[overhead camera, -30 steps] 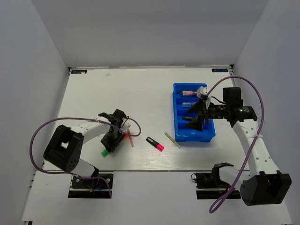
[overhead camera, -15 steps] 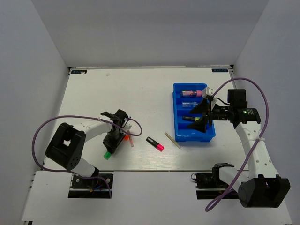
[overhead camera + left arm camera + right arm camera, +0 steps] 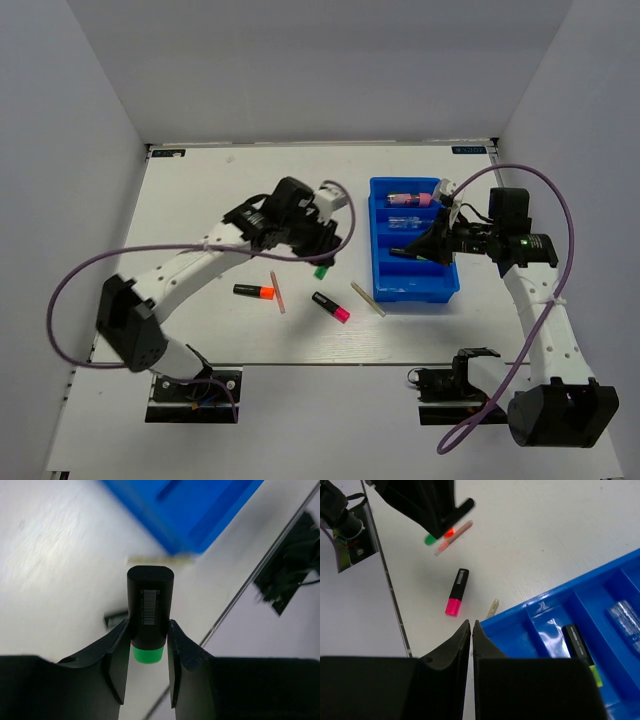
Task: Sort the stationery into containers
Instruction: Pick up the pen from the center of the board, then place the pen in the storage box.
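The left gripper (image 3: 148, 624) hangs above the middle of the table (image 3: 200, 190). Its jaws pinch the green highlighter (image 3: 150, 597) around the barrel, green end towards the wrist and black end pointing out. The blue tray (image 3: 378, 262) lies towards the right edge, and the carry across to it looks about half done.

To finish well, I would hold this height until the highlighter has passed the tray's left wall. Then turn it to lie along a compartment rather than across a rib, lower it close to the floor, and only then spread the jaws. The compartment with the yellow highlighter (image 3: 404, 253) seems the natural home.

The right gripper (image 3: 472, 626), jaws pressed together on nothing, hovers over the tray's near half. The two arms could crowd each other, so it should give way first.

Towards the near edge lie the pink highlighter (image 3: 330, 307), the orange highlighter (image 3: 254, 291), a pale stick (image 3: 367, 298) and a second stick (image 3: 278, 292).
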